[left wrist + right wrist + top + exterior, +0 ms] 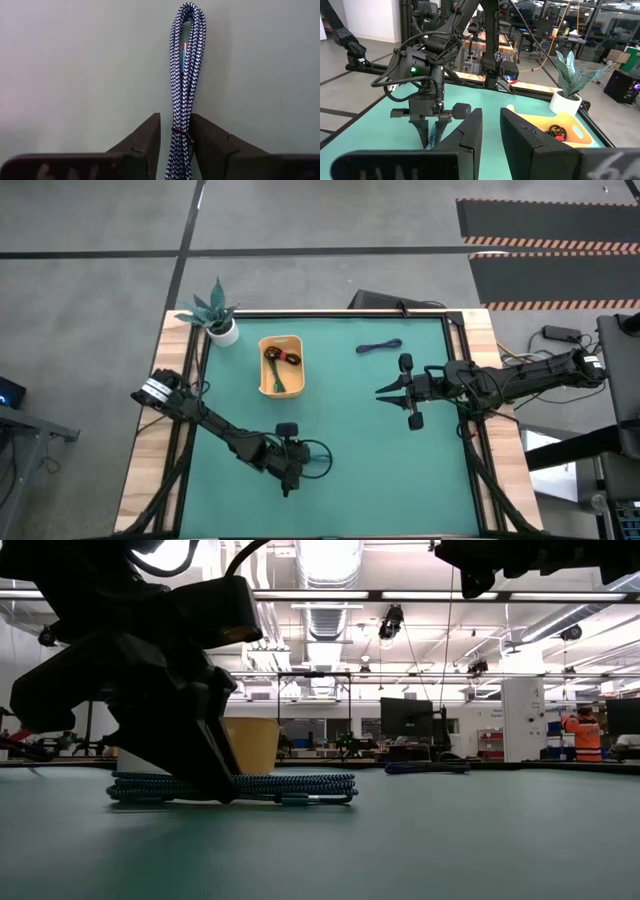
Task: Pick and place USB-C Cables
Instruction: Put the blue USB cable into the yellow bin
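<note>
Straddling the teal-blue cable [184, 90] flat on the tabletop [350, 440], the left claw [175, 137], not yet clamped, should pinch this soft, light bundle mid-coil.

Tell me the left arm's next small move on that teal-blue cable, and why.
Probably close the left gripper and lift. Its fingers are down on the mat, one either side of the teal-blue cable, which lies flat between them, not yet raised. The yellow tray already holds cables, so it likely goes there next.
</note>
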Available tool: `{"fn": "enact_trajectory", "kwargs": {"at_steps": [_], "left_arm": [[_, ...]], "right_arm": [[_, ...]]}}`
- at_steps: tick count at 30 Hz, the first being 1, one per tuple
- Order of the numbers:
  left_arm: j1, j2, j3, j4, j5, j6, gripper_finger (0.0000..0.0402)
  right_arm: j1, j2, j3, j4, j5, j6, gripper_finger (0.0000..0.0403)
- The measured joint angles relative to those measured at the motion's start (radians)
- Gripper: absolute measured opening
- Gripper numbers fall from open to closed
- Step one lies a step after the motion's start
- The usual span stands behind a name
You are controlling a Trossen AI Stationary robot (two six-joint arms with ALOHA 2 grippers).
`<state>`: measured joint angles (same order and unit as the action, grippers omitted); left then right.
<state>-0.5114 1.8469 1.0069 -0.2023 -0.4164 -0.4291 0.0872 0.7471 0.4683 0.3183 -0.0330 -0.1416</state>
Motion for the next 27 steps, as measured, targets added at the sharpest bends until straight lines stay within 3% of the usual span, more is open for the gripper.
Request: {"fn": "enact_trajectory", "kwargs": {"at_steps": [13,27], "left_arm": [[0.000,0.000,0.000,0.000,0.037,0.000,0.0026],[0.005,-0.068,0.007,-0.034,0.011,-0.003,0.0025]], "right_arm": [[0.000,0.000,0.000,0.000,0.000,0.000,0.0059],[0.000,0.000,0.000,-0.003,0.000,0.000,0.0059]]}}
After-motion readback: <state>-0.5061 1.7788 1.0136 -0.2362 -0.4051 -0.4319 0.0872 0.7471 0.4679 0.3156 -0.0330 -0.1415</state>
